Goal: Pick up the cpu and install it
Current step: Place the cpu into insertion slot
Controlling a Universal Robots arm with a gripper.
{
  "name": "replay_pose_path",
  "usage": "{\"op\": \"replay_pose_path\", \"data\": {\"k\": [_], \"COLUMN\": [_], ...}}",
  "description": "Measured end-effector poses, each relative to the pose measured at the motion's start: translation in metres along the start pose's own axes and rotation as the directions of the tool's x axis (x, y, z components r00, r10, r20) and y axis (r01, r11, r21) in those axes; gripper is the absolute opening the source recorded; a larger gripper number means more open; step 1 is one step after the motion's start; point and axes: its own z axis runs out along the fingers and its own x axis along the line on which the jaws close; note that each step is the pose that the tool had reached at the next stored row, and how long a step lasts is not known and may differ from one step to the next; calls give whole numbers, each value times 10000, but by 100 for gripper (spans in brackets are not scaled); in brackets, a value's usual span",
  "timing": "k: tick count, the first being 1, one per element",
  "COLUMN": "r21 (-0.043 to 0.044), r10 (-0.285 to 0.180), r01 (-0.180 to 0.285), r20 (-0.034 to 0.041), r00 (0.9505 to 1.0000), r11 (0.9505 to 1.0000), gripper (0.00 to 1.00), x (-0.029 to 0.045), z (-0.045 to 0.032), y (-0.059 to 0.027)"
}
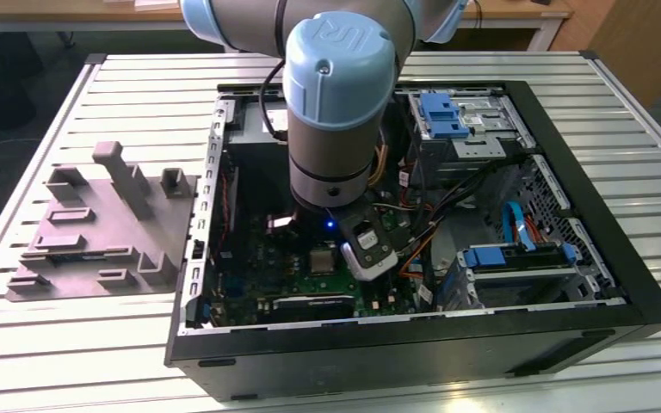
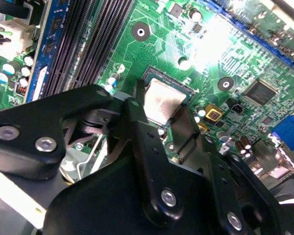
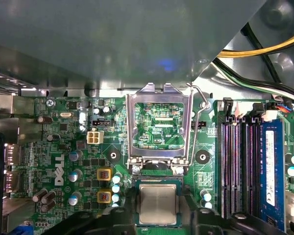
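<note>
The cpu [image 3: 158, 203] is a silvery square chip lying in the socket of the green motherboard [image 3: 63, 147], inside the open computer case [image 1: 606, 258]. In both wrist views my gripper [image 2: 162, 117] reaches down over the chip, with a black finger [image 2: 137, 127] against one edge and the other finger [image 2: 187, 129] against the opposite edge. The jaws stand shut on the chip. The socket's metal load plate [image 3: 159, 98] is flipped up and open just beyond the cpu [image 2: 161, 100]. In the exterior view the arm [image 1: 330, 129] hides only part of the socket area.
Black memory slots [image 3: 237, 166] and a blue slot [image 3: 270, 171] run beside the socket. Yellow and black cables [image 3: 264, 49] hang near the case wall. Drive bays with blue tabs [image 1: 512, 255] fill the case's exterior-view right. A grey fixture block [image 1: 101, 232] lies on the slatted table.
</note>
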Motion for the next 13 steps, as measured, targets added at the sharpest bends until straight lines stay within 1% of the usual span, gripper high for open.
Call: {"op": "replay_pose_path", "data": {"k": [1, 2, 5, 10, 11, 12, 13], "r21": [0, 0, 3, 1, 1, 1, 1], "r10": [0, 0, 0, 1, 2, 2, 2], "r01": [0, 0, 0, -1, -2, -2, -2], "r20": [0, 0, -6, -20, -24, -28, -34], "r00": [10000, 10000, 10000, 10000, 10000, 10000, 10000], "r11": [10000, 10000, 10000, 10000, 10000, 10000, 10000], "gripper": [45, 52, 52, 52, 51, 44, 44], "x": [0, 0, 1, 3, 3, 4, 4], "z": [0, 0, -24, -119, -136, -155, -174], "y": [0, 0, 1, 6, 8, 9, 10]}}
